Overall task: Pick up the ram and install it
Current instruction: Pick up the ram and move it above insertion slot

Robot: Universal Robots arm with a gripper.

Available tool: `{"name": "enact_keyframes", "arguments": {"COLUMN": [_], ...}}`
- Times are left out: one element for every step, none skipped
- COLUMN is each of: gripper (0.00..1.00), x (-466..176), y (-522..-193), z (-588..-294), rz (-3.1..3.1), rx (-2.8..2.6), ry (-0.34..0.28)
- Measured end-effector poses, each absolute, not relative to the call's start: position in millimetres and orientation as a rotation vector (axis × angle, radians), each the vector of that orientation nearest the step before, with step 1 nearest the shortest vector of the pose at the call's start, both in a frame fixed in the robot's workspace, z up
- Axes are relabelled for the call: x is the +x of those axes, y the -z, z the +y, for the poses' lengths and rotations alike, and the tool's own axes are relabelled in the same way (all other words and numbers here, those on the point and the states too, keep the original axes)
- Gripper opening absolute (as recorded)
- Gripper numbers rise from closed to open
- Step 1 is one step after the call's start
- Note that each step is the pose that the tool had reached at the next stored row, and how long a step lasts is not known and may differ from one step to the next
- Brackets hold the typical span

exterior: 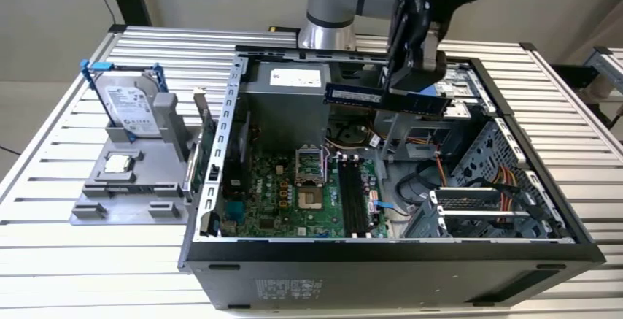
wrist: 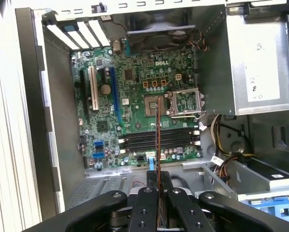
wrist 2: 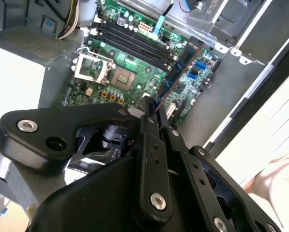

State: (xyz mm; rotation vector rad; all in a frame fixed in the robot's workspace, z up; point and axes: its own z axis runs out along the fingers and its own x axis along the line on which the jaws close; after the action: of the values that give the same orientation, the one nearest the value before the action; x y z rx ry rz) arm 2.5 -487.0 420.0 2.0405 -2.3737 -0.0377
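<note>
Open computer case (exterior: 389, 257) beneath, gripper (exterior: 411, 91) clamped on ram (exterior: 352, 95)

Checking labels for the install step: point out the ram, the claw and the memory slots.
ram (exterior: 351, 94), exterior view, exposed blue end.
claw (exterior: 413, 91), exterior view, midway between fingertips.
memory slots (wrist: 178, 140), first wrist view, black slot bank.

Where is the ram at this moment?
In the exterior view, the ram is clamped in the gripper, in the air over the open computer case, above the motherboard and not yet in its slots.
</note>
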Motion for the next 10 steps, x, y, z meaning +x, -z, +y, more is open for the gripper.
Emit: {"name": "enact_keyframes", "arguments": {"gripper": [0.0,0.0,0.0,0.0,0.0,0.0,0.0,0.0,0.0,0.0], "x": [2.5,2.5,2.5,2.5,2.5,2.5,2.5,2.5,2.5,2.5], "y": [-420.0,-420.0,-420.0,-419.9,-420.0,-420.0,-420.0,-420.0,-420.0,-420.0], "z": [-487.0,-487.0,-487.0,-487.0,-487.0,-487.0,-487.0,-487.0,-487.0,-487.0], "rz": [-2.384,-2.393,-2.402,-2.411,-2.419,-2.428,-2.437,-2.445,-2.452,-2.459], "rx": [2.029,2.018,2.007,1.998,1.987,1.976,1.966,1.956,1.947,1.939], "ry": [0.038,0.038,0.038,0.038,0.038,0.038,0.038,0.038,0.038,0.038]}}
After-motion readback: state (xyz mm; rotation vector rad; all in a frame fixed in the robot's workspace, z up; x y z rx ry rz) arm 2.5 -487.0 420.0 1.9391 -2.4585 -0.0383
